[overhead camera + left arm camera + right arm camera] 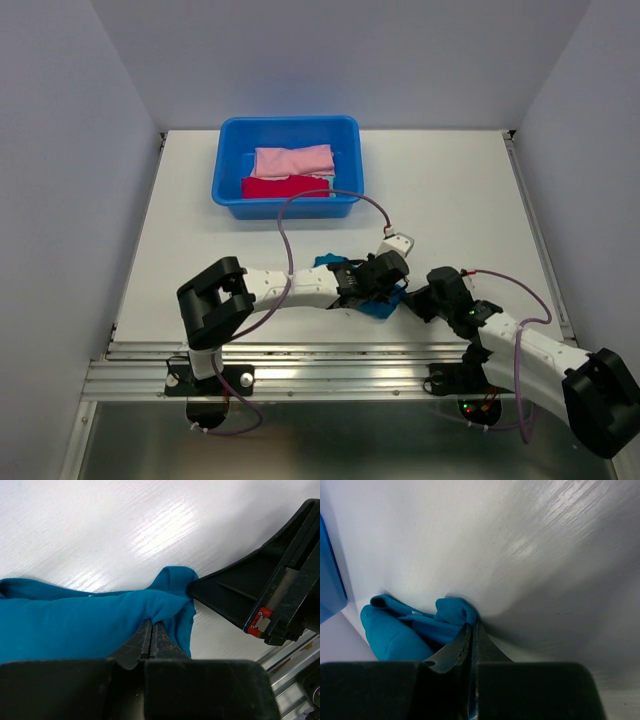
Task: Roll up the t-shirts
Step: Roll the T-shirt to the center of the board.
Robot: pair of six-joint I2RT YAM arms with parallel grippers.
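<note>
A teal-blue t-shirt [383, 306] lies bunched on the white table near the front edge, mostly hidden under both arms in the top view. My left gripper [151, 622] is shut on a fold of this t-shirt [75, 625]. My right gripper [472, 626] is shut on another bunched edge of the same t-shirt [395, 630], its black body [260, 590] showing at the right of the left wrist view. Both grippers [395, 285] meet over the cloth. A pink t-shirt [292, 160] and a red t-shirt [285, 187] lie folded in the tub.
A rigid bright-blue plastic tub [232, 170] stands at the back centre of the table [460, 190]. A metal rail [330, 370] runs along the table's near edge. White walls enclose the left, right and back sides.
</note>
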